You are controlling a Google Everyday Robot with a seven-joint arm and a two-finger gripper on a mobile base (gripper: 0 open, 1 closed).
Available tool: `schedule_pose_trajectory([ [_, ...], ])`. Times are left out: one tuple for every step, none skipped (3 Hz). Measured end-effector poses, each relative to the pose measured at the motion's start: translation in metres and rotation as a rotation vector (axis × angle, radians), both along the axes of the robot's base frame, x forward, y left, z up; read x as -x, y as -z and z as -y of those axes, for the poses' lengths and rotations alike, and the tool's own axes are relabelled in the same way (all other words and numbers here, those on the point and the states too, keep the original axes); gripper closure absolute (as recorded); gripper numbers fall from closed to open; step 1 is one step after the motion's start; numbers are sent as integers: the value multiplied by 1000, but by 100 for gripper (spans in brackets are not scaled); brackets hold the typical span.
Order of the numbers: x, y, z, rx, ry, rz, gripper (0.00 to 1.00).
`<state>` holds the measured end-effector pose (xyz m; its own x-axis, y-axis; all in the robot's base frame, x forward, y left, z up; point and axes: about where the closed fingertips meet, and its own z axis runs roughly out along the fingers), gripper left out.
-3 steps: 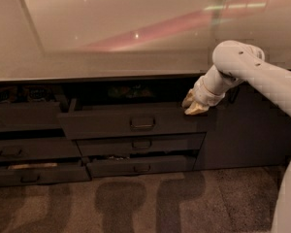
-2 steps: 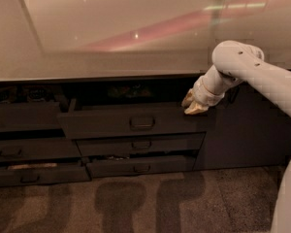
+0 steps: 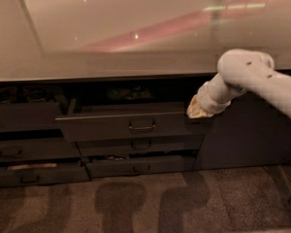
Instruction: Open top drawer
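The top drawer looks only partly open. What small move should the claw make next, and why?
Probably draw the top drawer a little further straight out. Its front already stands ahead of the drawers below, but little of the inside shows, and the claw sits at the right end of its upper edge.

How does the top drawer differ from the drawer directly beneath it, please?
The top drawer is pulled out; the drawer beneath sits further back. The top drawer's front is wider and taller than that of the drawer beneath. The gripper is at the top drawer's right end. Both are dark with a centred loop handle.
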<state>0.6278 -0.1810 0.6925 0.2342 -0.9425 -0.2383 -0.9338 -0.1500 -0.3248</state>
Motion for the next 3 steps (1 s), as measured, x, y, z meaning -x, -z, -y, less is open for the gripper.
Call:
schedule_pose_trajectory([
  [32,28,-18,17,-30,50,100],
  [77,78,-31,47,-65,14,100],
  [97,96,-31,58,-82,-27,100],
])
